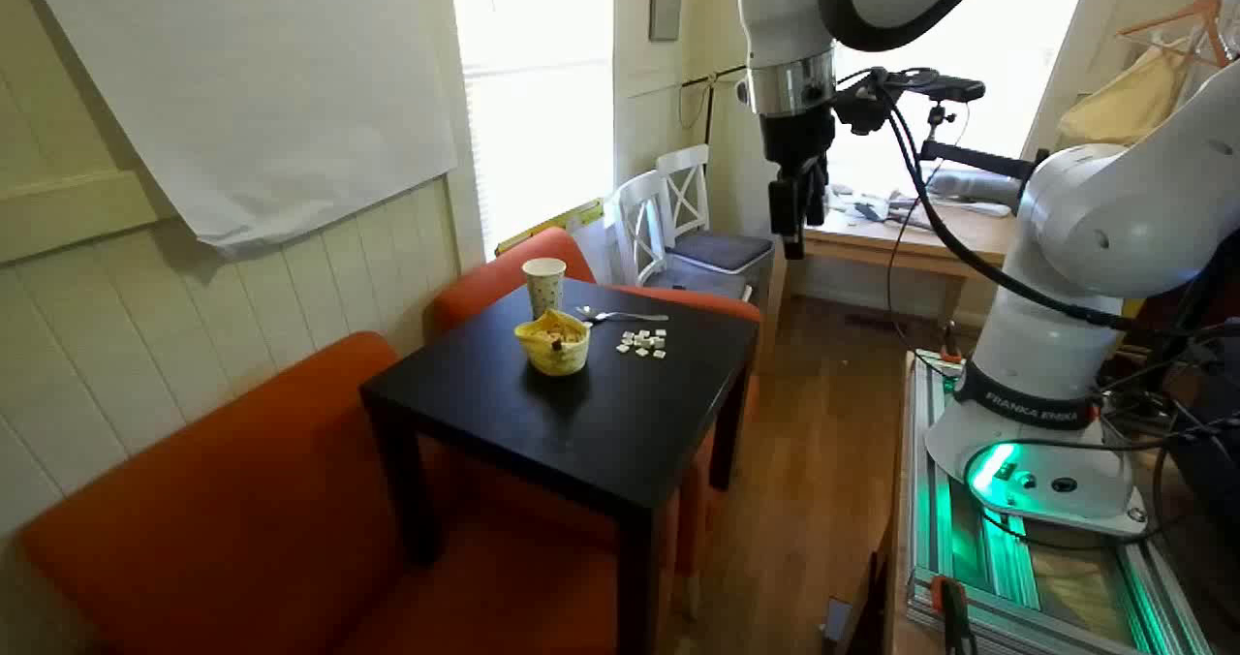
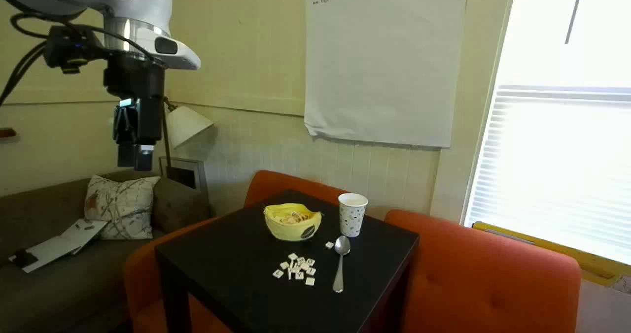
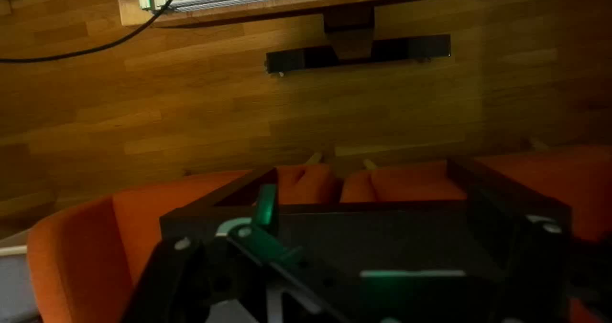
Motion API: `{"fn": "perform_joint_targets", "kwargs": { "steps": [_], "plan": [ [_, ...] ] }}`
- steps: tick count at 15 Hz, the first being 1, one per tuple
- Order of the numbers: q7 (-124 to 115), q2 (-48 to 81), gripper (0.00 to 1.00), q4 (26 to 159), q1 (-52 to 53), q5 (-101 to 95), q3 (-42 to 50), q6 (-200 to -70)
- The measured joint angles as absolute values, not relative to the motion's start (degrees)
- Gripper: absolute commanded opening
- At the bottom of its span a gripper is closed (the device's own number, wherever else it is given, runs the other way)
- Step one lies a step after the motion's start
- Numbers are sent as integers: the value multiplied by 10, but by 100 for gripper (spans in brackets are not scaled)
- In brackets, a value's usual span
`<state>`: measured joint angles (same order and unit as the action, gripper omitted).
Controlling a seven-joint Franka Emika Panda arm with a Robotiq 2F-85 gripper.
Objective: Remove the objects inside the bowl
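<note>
The small yellow bowl [image 1: 559,358] stands upright on the black table, and it also shows in an exterior view [image 2: 286,230]. Pale tan pieces [image 2: 294,217] lie inside it; their exact shapes are too small to tell. The bowl is out of view in the wrist view. My gripper [image 1: 802,231] hangs pointing down, high above and well to the side of the table, far from the bowl; it also shows in an exterior view [image 2: 134,159]. In the wrist view its fingers [image 3: 375,210] stand apart with nothing between them.
On the black table [image 1: 513,422], a speckled paper cup [image 2: 352,216], a spoon [image 2: 339,266] and several small white tiles [image 2: 299,265] are near the bowl. Orange seats [image 1: 262,500] surround the table. Floor [image 1: 814,442] separates it from the robot's base.
</note>
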<state>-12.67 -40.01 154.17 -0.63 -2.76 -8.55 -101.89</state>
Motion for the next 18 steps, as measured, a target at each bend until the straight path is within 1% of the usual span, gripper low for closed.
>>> {"fn": "perform_joint_targets", "kwargs": {
  "steps": [7,9,13,18],
  "plan": [
    [-127,-400,100,1542,-6,-28,-85,-1019],
    [-121,-396,100,1543,-2,-25,-82,-1037],
    [-96,-341,100,1543,8,-25,-77,-1159],
    [-50,-208,100,1519,14,-26,-77,-1321]
  ]
}}
